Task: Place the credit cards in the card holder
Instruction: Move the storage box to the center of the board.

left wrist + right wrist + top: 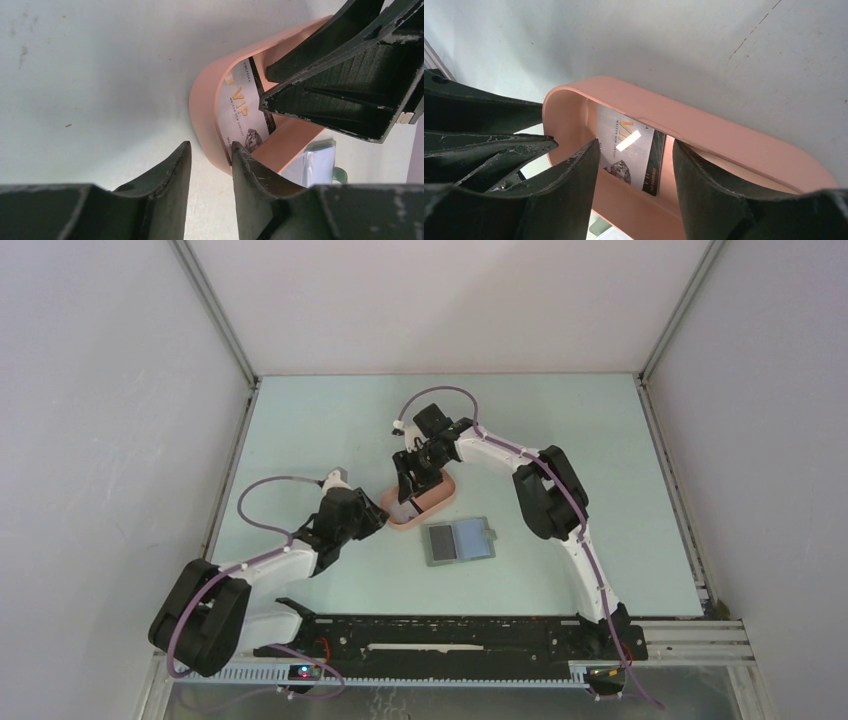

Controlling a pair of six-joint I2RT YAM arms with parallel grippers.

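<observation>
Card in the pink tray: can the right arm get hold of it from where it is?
Probably yes. The right gripper hangs open over the card in the pink tray, a finger on either side, nothing between. The tray's walls leave little room.

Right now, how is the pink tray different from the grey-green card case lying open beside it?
The pink oblong plastic tray has rounded ends and raised walls; the grey-green folding card case is a rectangle lying open and flat. The tray holds a white VIP card; the case shows no card. Both sit close together on the pale green table.
</observation>
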